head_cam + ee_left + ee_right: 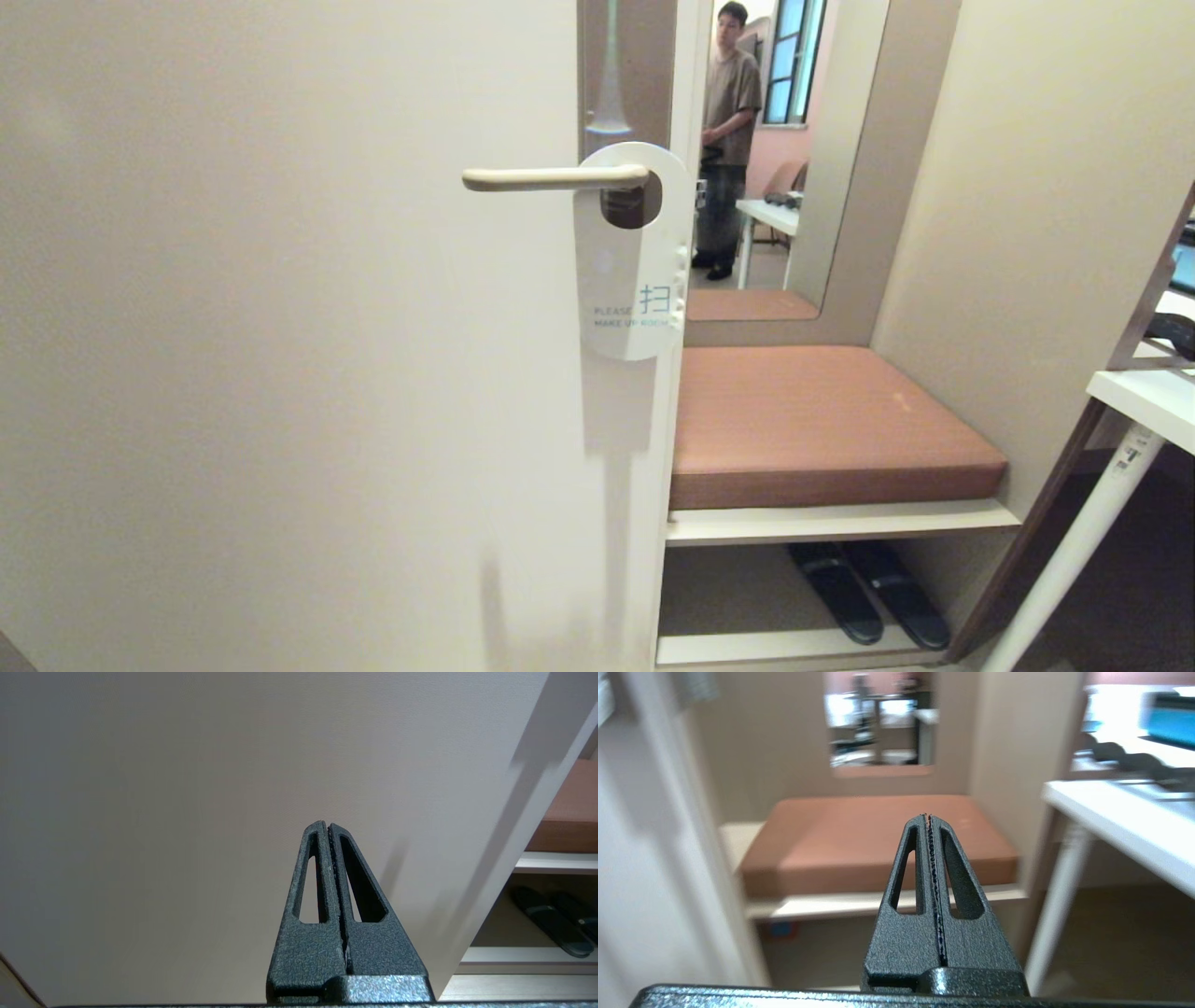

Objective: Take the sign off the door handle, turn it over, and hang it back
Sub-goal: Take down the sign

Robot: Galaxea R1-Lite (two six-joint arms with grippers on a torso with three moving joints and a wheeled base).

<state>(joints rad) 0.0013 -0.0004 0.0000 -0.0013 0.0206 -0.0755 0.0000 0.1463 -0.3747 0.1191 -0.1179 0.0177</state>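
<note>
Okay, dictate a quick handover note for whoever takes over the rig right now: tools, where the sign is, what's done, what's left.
Left tool: shut, empty, facing the plain door.
Right tool: shut, empty, pointing toward the brown bench cushion.
Sign: hanging on the door handle, white "MAKE UP ROOM" face outward.
Done: nothing yet; sign untouched.
Left: lift the sign off, turn it over, hang it back.
Note: a person shows in the mirror beyond the door.
</note>
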